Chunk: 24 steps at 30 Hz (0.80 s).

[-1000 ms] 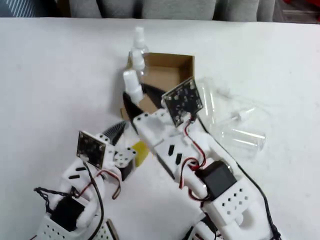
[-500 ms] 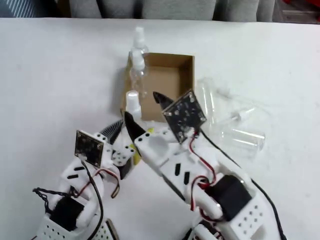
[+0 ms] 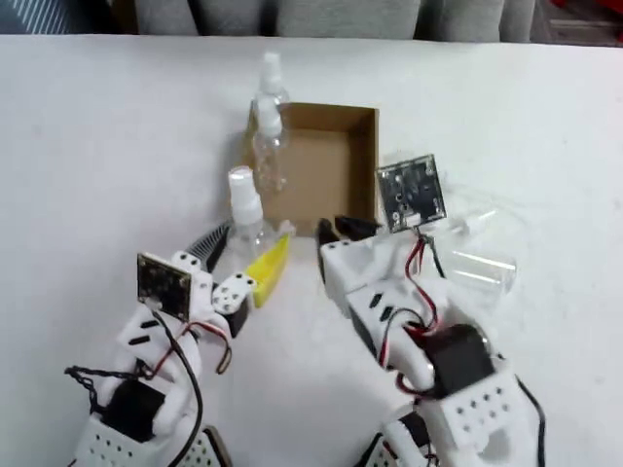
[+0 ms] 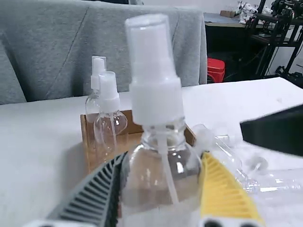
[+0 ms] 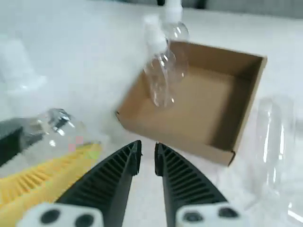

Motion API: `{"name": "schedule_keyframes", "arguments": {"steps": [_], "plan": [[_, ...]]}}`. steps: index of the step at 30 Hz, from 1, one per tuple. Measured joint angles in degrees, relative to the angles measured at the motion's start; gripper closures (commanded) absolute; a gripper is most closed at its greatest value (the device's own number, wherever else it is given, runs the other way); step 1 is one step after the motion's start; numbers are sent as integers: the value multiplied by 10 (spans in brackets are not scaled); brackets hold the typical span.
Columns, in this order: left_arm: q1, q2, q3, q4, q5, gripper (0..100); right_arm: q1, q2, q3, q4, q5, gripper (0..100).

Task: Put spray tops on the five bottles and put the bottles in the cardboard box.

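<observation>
While the left gripper (image 3: pixel 250 240) clamps one bottle (image 3: pixel 243 206), right gripper (image 3: pixel 336 230) slightly open, two bottles (image 3: pixel 270 146) stand by the box (image 3: pixel 374 161).

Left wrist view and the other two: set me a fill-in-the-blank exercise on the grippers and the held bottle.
The left gripper is shut on a bottle fitted with a ____ top. Its fingers are grey and ____. That bottle stands ____ the cardboard box. The right gripper holds ____.
Missing: spray; yellow; outside; nothing.
</observation>
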Motion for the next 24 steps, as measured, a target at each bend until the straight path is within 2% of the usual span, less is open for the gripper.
{"name": "schedule_keyframes", "arguments": {"steps": [4,11,15,20,24], "plan": [[-1,0,11,-46,0,976,4,-4,96,-2,-8,983],[-24,0,12,-118,0,976,-120,-121,193,-3,-9,983],[-25,17,12,-162,0,976,-161,-197,253,-59,-8,983],[-25,150,-16,-246,0,976,-179,-275,362,-166,-8,983],[-26,278,-90,-260,0,976,-188,-324,465,-264,-8,983]]}}
